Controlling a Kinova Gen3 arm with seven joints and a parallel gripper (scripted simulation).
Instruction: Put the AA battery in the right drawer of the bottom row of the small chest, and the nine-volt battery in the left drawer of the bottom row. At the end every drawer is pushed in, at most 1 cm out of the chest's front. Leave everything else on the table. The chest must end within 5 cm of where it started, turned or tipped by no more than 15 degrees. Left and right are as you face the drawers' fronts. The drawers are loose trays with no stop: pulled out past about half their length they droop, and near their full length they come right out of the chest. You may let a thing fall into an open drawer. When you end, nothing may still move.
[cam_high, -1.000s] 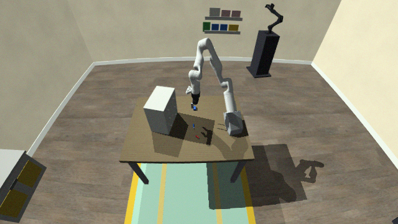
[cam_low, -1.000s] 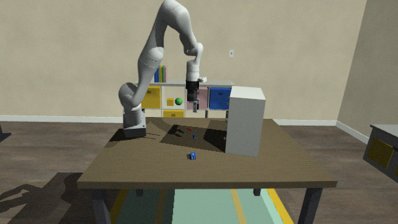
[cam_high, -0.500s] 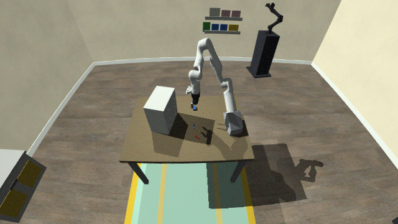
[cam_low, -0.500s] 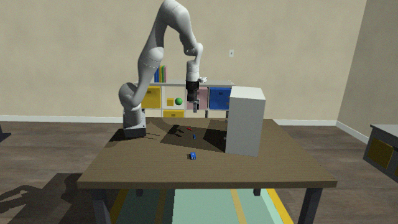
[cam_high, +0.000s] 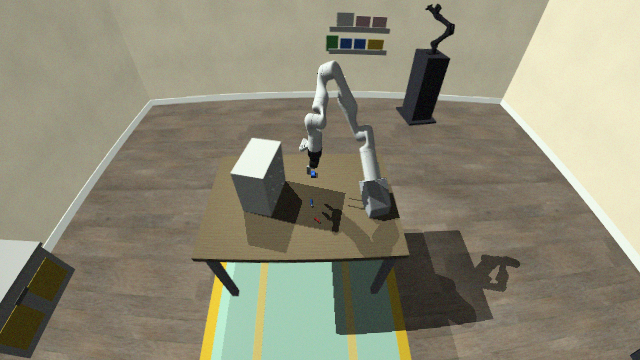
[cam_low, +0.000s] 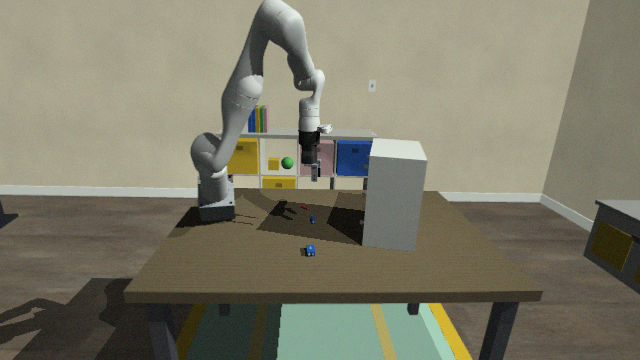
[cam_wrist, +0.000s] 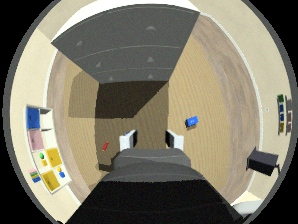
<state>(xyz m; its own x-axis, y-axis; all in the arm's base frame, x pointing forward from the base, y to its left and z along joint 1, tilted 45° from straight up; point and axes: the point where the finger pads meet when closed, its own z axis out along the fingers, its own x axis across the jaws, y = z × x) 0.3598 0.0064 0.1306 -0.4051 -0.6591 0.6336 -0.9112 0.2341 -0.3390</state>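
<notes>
The top view looks steeply down from high up and well back, taking in the whole brown rectangular wooden table and much of the floor. The exterior view faces the table from its opposite side, lower and nearer, looking slightly down. Both share the tall white box-shaped chest. The wrist view, wide and round-edged, looks down past the black-and-white two-finger gripper from close above, facing the chest's drawer fronts.
</notes>
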